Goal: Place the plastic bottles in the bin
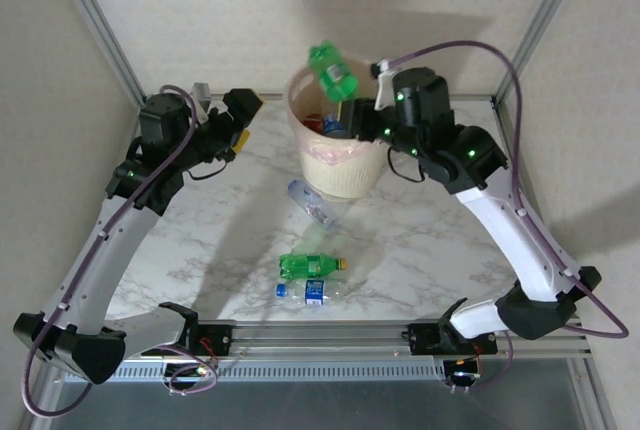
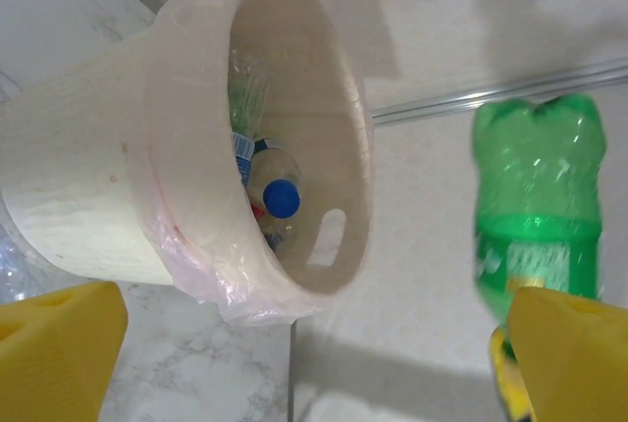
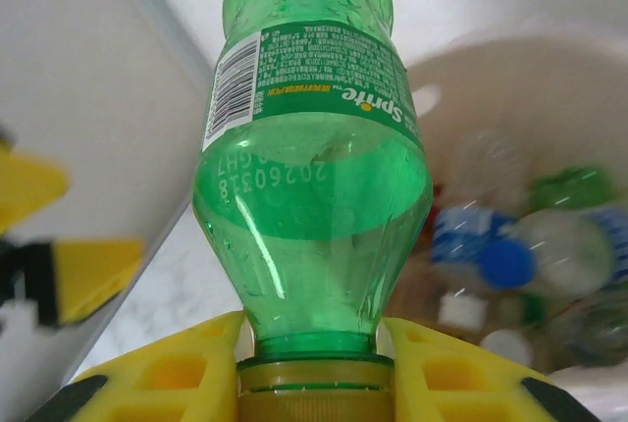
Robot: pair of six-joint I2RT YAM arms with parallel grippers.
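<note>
**A:** Start on the left. Your left gripper (image 2: 316, 343) has its fingers (image 2: 59, 348) wide apart with nothing between them. It sits just left of the bin (image 1: 345, 165).

**B:** What do I see from that wrist?

**A:** You look straight into the bin's mouth, with a blue cap (image 2: 282, 198) and other bottles at the bottom. The green bottle (image 1: 333, 70) hangs off to the right of the rim.

**B:** So who has that one?

**A:** Your right gripper (image 3: 314, 368), clamped on its neck just above the cap. The cap sits in the jaws and the base points up and away, so the long axis runs straight out from the hand.

**B:** Is it over the opening?

**A:** That's the whole question. From above, the body sits high over the far-left rim. From the right wrist, the mouth lies below and to the right of it. I can't tell whether it's squarely over the hole, so I'd bring it towards the centre before letting go.

**B:** Anything left?

**A:** On the table (image 1: 200, 230), nearer you than the bin, lie a clear bottle (image 1: 312, 202), a second green one (image 1: 310, 266) and a blue-labelled one (image 1: 315, 292). They're roughly midway between the arms, and the empty left one looks freer.
</note>
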